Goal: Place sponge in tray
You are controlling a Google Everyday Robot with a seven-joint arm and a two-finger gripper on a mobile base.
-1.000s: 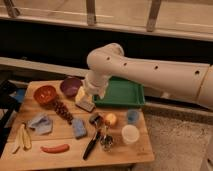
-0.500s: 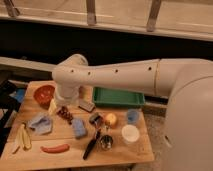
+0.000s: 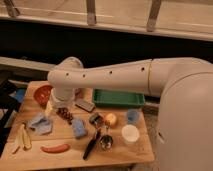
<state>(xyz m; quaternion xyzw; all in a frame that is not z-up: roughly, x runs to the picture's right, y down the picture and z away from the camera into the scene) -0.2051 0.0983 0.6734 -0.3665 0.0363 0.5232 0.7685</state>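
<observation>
The blue sponge [image 3: 78,128] lies flat on the wooden table [image 3: 120,152], left of centre. The green tray [image 3: 119,98] stands at the table's back edge, right of centre, and looks empty. My white arm reaches in from the right across the back of the table. My gripper [image 3: 54,105] hangs below the wrist at the back left, next to the red bowl [image 3: 42,93]. It is above and to the left of the sponge, apart from it, and far left of the tray.
A grey block [image 3: 84,105] lies left of the tray. Dark grapes [image 3: 65,115], a blue cloth [image 3: 40,123], a banana [image 3: 22,138] and a red sausage [image 3: 55,148] lie at left. A can [image 3: 95,119], orange fruit [image 3: 111,119], blue cup [image 3: 132,116], white cup [image 3: 130,134] and black-handled tool [image 3: 92,145] lie at right.
The arm has swung left across the table, from the tray's left edge to the red bowl. The sponge and tray have not moved.
</observation>
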